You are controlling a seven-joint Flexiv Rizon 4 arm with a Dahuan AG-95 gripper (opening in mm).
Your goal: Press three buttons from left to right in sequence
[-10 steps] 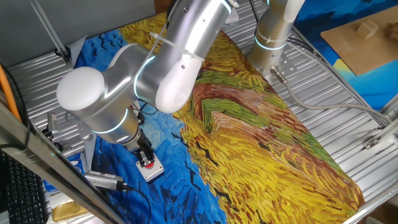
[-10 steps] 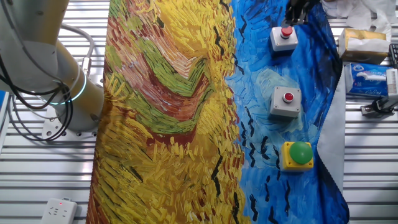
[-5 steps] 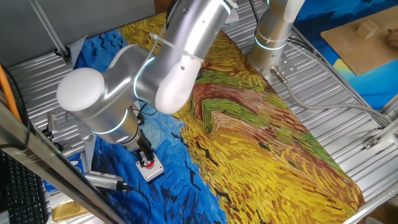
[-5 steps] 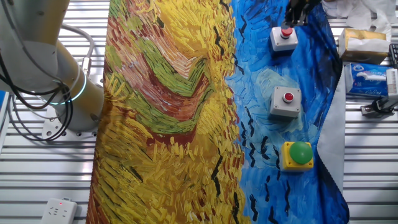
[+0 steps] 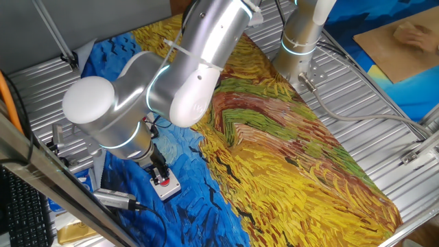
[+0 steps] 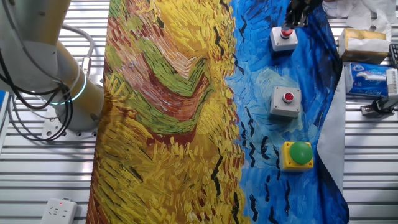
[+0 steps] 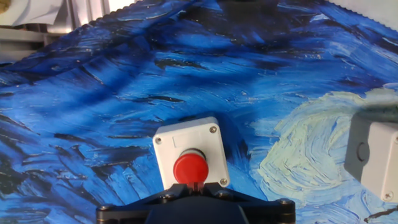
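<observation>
Three button boxes stand in a row on the blue part of the cloth. The green cap on its yellow box [image 6: 301, 152] is nearest, a red cap on a grey-white box [image 6: 287, 98] is in the middle, and another red-capped box [image 6: 283, 41] is farthest. My gripper [image 6: 291, 23] is down on the farthest red cap, with the fingers shut together. In the hand view the fingertips [image 7: 194, 185] meet at the near edge of that red cap [image 7: 188, 165]; the middle box [image 7: 373, 155] shows at the right edge. In the one fixed view the gripper [image 5: 160, 175] stands on that box [image 5: 166, 188].
A Van Gogh print cloth [image 6: 168, 112] covers the table. Tissue packs [image 6: 368, 78] and a metal clamp [image 6: 379, 106] lie right of the cloth edge. The arm's base [image 6: 68, 106] stands at the left. A silver camera [image 5: 113, 199] lies beside the pressed box.
The gripper has come down a little onto the farthest red cap, which it now partly covers. The boxes have not moved.
</observation>
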